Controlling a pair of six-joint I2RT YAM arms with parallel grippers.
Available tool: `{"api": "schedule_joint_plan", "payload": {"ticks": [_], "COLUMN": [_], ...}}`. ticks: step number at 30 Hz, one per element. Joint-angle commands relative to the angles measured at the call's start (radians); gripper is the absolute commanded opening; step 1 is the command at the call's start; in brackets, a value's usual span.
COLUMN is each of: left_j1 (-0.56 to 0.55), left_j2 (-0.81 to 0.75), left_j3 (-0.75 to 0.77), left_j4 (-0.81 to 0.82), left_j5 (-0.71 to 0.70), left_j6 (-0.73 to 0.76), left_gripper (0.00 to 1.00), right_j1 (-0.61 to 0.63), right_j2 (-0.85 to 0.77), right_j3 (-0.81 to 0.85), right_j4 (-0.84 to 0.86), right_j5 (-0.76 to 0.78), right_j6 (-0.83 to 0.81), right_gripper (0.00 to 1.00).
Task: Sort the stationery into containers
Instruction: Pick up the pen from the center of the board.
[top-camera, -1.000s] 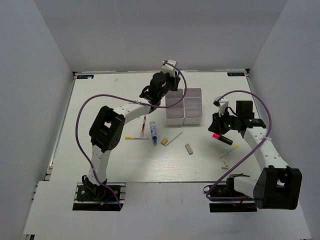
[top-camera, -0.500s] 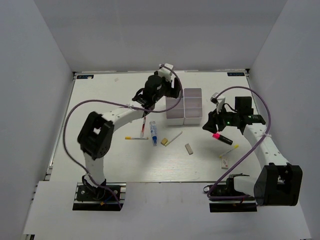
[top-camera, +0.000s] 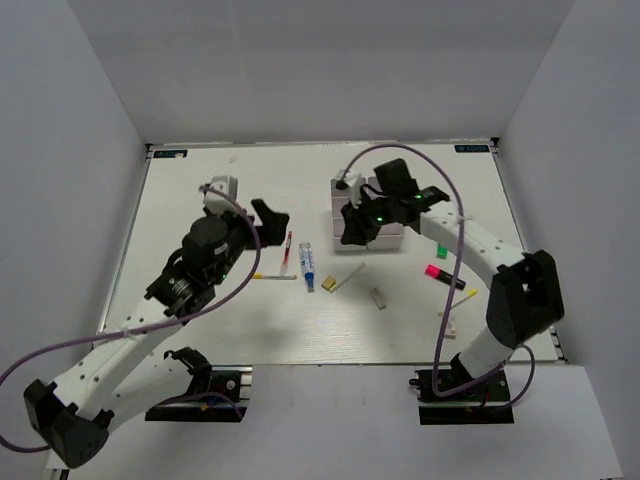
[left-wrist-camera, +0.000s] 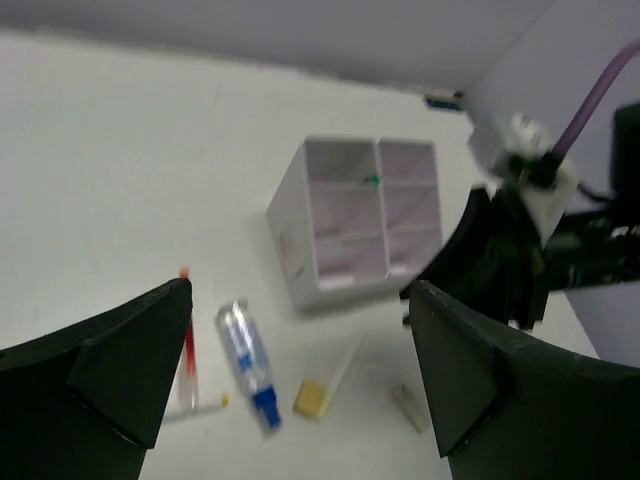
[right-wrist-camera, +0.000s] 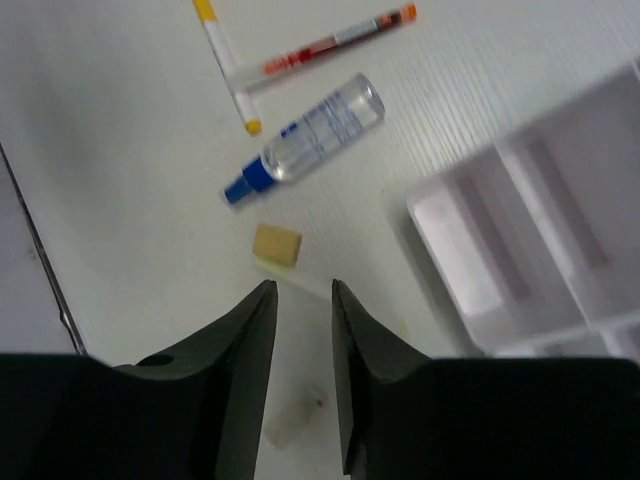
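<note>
The white six-compartment tray stands mid-table; a small green bit shows in a far compartment. On the table left of and in front of it lie a red pen, a blue-white tube, a tan eraser, a white stick and a grey eraser. My left gripper hangs wide open above them, holding nothing. Over the tray's near-left corner my right gripper hangs with its jaws narrowly apart and nothing between them.
A pink highlighter, a small green item, a yellow-tipped stick and a pale eraser lie right of the tray. Another yellow-tipped stick lies by the red pen. White walls enclose the table.
My left arm pulled back from the tray toward the near left and its gripper opened wide. My right arm swung left from beside the pink highlighter to over the tray.
</note>
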Motion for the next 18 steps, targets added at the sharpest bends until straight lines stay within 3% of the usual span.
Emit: {"api": "schedule_joint_plan", "payload": {"ticks": [1,7,8,12,18], "left_j1": [0.004,-0.005,-0.005,-0.005,-0.005], "left_j2": [-0.122,-0.223,-0.209,-0.116,-0.116], "left_j3": [-0.118,-0.183,-0.171,-0.125,-0.129], "left_j4": [-0.291,-0.518,-0.547,-0.711,-0.735], "left_j5": [-0.068,-0.093,-0.084,-0.084,-0.038], "left_j6": [-0.251,-0.492,-0.509,-0.626,-0.762], "left_gripper": [1.00,1.00,1.00,1.00,1.00], "right_j1": [0.115,0.237,0.256,0.316,0.378], "right_j2": [0.100,0.346,0.361,0.465,0.593], "right_j3": [0.141,0.393,0.405,0.534,0.627], "right_j4": [0.026,0.003,0.011,0.020,0.087], "right_j5": [0.134,0.188,0.203,0.275,0.472], "right_j6": [0.103,0.337,0.372,0.500,0.630], "right_gripper": [0.34,0.39,0.47,0.53,0.56]}}
